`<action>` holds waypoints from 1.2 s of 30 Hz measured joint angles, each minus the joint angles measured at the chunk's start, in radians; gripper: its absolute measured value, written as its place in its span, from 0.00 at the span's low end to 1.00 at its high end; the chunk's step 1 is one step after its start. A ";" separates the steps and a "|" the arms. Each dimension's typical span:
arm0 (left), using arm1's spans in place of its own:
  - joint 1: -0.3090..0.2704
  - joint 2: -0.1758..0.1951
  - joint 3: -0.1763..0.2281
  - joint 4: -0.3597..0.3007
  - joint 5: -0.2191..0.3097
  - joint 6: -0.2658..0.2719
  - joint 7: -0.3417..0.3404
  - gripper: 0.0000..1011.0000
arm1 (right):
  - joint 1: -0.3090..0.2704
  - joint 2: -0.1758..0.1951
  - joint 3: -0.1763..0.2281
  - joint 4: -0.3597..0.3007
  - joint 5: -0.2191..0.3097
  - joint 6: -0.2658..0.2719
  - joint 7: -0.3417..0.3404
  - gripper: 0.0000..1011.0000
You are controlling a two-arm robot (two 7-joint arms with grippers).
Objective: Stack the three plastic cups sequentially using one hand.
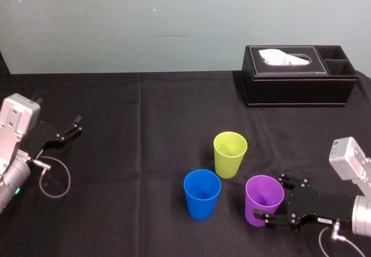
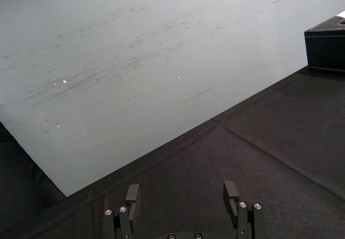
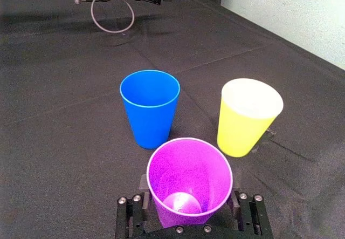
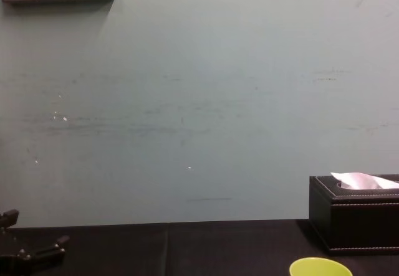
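Head view: I count three plastic cups upright on the black desk: one blue cup, one lime-yellow cup and one purple cup, near one another but apart. One tissue box stands well behind them. My right hand straddles the purple cup; my left hand lies parked at the far left. Left wrist view: the left hand's fingers are spread over bare desk. Right wrist view: the right hand's fingers stand spread either side of the purple cup with a slim gap showing, so nothing is pinched yet. I judge the grasp to be the step in hand: close gently on the wall, since thin plastic likely flexes, then lift straight up. Chest view: the lime-yellow cup's rim sits in front of the tissue box.
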 joint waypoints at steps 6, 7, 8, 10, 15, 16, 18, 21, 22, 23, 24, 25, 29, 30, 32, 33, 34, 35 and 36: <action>0.000 0.000 0.000 0.000 0.000 0.000 0.000 1.00 | 0.000 0.001 0.001 0.000 0.000 0.000 0.000 0.76; 0.000 0.000 0.000 0.000 0.000 0.000 0.000 1.00 | 0.000 0.001 0.001 -0.001 0.000 0.000 0.000 0.75; 0.000 0.000 0.000 0.000 0.000 0.000 0.000 1.00 | 0.000 0.001 0.001 -0.001 0.000 0.000 0.000 0.75; 0.000 0.000 0.000 0.000 0.000 0.000 0.000 1.00 | 0.000 0.001 0.001 -0.001 0.000 0.000 0.001 0.74; 0.000 0.000 0.000 0.000 0.000 0.000 0.000 1.00 | 0.000 0.001 0.001 -0.001 0.000 0.000 0.001 0.73; 0.000 0.000 0.000 0.000 0.000 0.000 0.000 1.00 | 0.000 0.001 0.001 -0.001 0.000 0.000 0.001 0.73; 0.000 0.000 0.000 0.000 0.000 0.000 0.000 1.00 | 0.000 0.001 0.001 -0.001 0.000 0.000 0.001 0.73; 0.000 0.000 0.000 0.000 0.000 0.000 0.000 1.00 | 0.000 0.001 0.001 -0.001 0.000 0.000 0.001 0.73; 0.000 0.000 0.000 0.000 0.000 0.000 0.000 1.00 | 0.000 0.001 0.001 -0.001 0.000 0.000 0.001 0.73; 0.000 0.000 0.000 0.000 0.000 0.000 0.000 1.00 | 0.000 0.001 0.001 -0.001 0.000 0.000 0.001 0.73; 0.000 0.000 0.000 0.000 0.000 0.000 0.000 1.00 | 0.000 0.001 0.001 -0.001 0.000 0.000 0.001 0.73; 0.000 0.000 0.000 0.000 0.000 0.000 0.000 1.00 | 0.000 0.001 0.001 -0.001 0.000 0.000 0.001 0.73; 0.000 0.000 0.000 0.000 0.000 0.000 0.000 1.00 | 0.000 0.001 0.001 -0.001 0.000 0.000 0.001 0.73; 0.000 0.000 0.000 0.000 0.000 0.000 0.000 1.00 | 0.000 0.001 0.001 -0.001 0.000 0.000 0.001 0.73; 0.000 0.000 0.000 0.000 0.000 0.000 0.000 1.00 | -0.006 0.002 0.005 -0.011 0.002 0.000 -0.004 0.73; 0.000 0.000 0.000 0.000 0.000 0.000 0.000 1.00 | -0.008 0.003 0.008 -0.014 0.003 0.000 -0.006 0.73; 0.000 0.000 0.000 0.000 0.000 0.000 0.000 1.00 | -0.011 0.005 0.011 -0.019 0.005 0.001 -0.010 0.73; 0.000 0.000 0.000 0.000 0.000 0.000 0.000 1.00 | -0.013 0.006 0.014 -0.025 0.006 0.001 -0.013 0.73; 0.000 0.000 0.000 0.000 0.000 0.000 0.000 1.00 | -0.018 0.010 0.020 -0.035 0.009 0.003 -0.019 0.73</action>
